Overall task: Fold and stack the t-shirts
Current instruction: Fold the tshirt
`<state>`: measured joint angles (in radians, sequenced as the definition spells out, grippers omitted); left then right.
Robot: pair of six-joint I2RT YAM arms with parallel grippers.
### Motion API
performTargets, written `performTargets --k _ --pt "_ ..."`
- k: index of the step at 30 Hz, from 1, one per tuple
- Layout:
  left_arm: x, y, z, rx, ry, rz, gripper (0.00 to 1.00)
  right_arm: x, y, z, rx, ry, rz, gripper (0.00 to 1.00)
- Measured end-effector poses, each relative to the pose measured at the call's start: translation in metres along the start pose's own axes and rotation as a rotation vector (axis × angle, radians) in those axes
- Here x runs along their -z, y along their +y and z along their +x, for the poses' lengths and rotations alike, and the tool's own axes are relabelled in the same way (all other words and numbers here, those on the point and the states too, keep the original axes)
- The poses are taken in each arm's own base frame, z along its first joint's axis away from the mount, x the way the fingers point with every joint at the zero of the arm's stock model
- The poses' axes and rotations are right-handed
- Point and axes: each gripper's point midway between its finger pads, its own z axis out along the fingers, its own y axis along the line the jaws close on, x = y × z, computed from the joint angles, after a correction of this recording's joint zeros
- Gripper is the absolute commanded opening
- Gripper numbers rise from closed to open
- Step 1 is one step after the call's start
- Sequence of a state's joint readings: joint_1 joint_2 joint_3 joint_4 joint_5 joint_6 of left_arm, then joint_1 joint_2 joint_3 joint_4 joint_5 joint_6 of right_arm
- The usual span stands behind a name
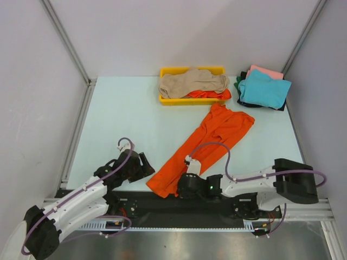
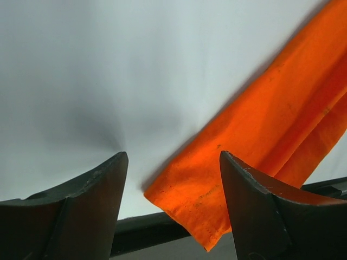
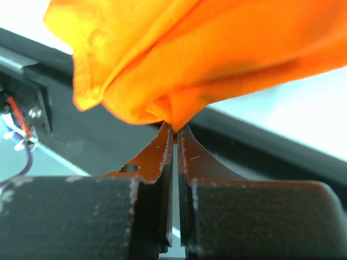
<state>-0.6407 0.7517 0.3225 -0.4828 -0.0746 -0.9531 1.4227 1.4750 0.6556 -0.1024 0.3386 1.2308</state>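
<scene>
The orange t-shirt (image 1: 217, 132) (image 2: 271, 146) (image 3: 190, 54) lies stretched out in a long diagonal band across the pale table (image 1: 124, 124). Its far end reaches up towards the back right, and its near end hangs over the table's front edge by the arm bases. It is rumpled and not folded.

The right gripper (image 1: 183, 187) (image 3: 176, 130) is at that near end. Its two fingers are pinched together on a bunched fold of the orange cloth, which spills up and over the fingertips in the wrist view.

The left gripper (image 1: 144, 162) (image 2: 173, 157) sits just to the left of the shirt's near corner. Its fingers are spread wide with nothing gripped between them. From its own camera the hemmed corner shows between the two fingers, but I can't tell whether either one touches it.

Further back, a yellow tray (image 1: 168, 101) sits at the far side of the table. A crumpled beige t-shirt (image 1: 192, 82) is heaped in it, and a bit more orange cloth shows at its right end.

To the right of the tray, near the back right corner, is a small pile. A teal t-shirt (image 1: 264, 89) lies on top, a pink t-shirt (image 1: 268, 72) peeks out behind it, and a dark green t-shirt (image 1: 238, 84) shows at its left edge.
</scene>
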Motion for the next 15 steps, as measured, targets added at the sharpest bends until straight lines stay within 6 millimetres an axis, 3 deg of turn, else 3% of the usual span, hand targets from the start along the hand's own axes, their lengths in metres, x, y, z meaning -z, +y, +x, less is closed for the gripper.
performTargets --k 10,15 --pt "0.003 -0.008 0.017 -0.062 0.073 0.066 0.67 0.060 -0.013 -0.001 -0.024 0.017 -0.020 0.00" --pt "0.003 -0.014 0.040 -0.122 0.134 0.118 0.64 0.068 -0.030 0.011 -0.021 0.048 0.014 0.00"
